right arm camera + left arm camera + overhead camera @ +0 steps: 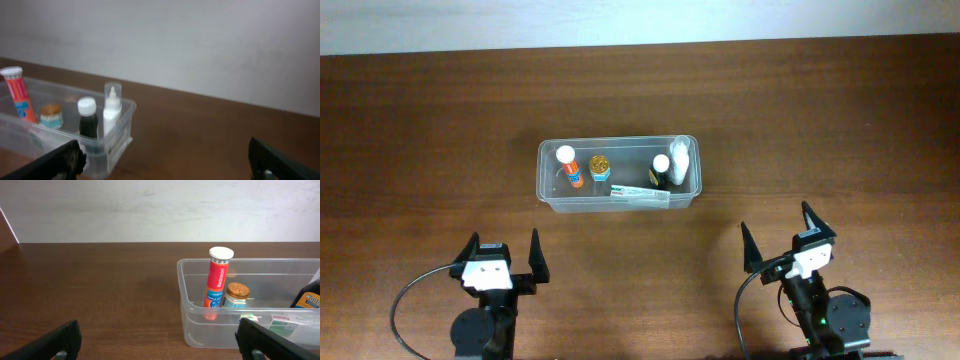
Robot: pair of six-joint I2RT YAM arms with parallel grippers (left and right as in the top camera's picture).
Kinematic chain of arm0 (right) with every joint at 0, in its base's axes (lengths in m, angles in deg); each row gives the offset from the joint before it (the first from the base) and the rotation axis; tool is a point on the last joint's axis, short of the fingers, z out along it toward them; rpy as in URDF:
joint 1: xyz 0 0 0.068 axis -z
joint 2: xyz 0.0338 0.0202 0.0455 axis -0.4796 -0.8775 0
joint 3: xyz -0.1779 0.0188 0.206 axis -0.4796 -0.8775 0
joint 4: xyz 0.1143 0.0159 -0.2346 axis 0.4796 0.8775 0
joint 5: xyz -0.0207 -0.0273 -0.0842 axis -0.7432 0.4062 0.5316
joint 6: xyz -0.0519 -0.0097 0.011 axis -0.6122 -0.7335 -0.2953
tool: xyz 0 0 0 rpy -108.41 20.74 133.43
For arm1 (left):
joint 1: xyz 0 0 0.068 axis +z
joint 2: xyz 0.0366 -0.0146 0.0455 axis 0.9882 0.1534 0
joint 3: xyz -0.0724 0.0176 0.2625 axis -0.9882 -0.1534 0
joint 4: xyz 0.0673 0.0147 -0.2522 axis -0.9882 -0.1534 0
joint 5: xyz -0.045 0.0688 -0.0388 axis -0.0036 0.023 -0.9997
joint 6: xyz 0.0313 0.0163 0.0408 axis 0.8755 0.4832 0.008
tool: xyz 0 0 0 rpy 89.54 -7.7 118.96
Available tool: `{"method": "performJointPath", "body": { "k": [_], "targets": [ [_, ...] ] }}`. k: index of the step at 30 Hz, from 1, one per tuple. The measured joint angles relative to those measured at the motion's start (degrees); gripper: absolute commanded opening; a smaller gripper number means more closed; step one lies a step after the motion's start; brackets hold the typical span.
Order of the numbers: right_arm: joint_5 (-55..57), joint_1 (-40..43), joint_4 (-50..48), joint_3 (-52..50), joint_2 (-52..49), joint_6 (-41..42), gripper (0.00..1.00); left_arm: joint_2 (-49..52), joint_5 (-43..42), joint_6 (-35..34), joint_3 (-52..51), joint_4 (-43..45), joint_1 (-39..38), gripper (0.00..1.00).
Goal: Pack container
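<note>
The clear plastic container (548, 196) stands at the table's middle. Inside it are an orange tube with a white cap (570, 167), a small jar with a gold lid (600, 166), a dark bottle with a white cap (661, 171), a white bottle (680, 160) and a flat box (640, 195) along the front wall. My left gripper (504, 254) is open and empty, near the front left. My right gripper (782, 237) is open and empty, near the front right. The container also shows in the left wrist view (187, 317) and in the right wrist view (120, 135).
The brown wooden table (420, 130) runs back to a white wall (620, 20). Black cables trail from both arm bases at the front edge.
</note>
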Motion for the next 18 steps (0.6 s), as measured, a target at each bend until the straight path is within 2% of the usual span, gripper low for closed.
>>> {"method": "performJointPath", "body": {
  "k": [5,18],
  "targets": [
    [-0.17,0.0,5.29,-1.64,2.27,0.07,0.98,0.0,-0.02,0.0,0.0,0.0,0.0,0.99],
    [-0.15,0.0,5.27,-1.64,3.23,0.07,0.98,-0.02,-0.02,0.0,0.0,0.0,0.0,0.99]
  ]
}}
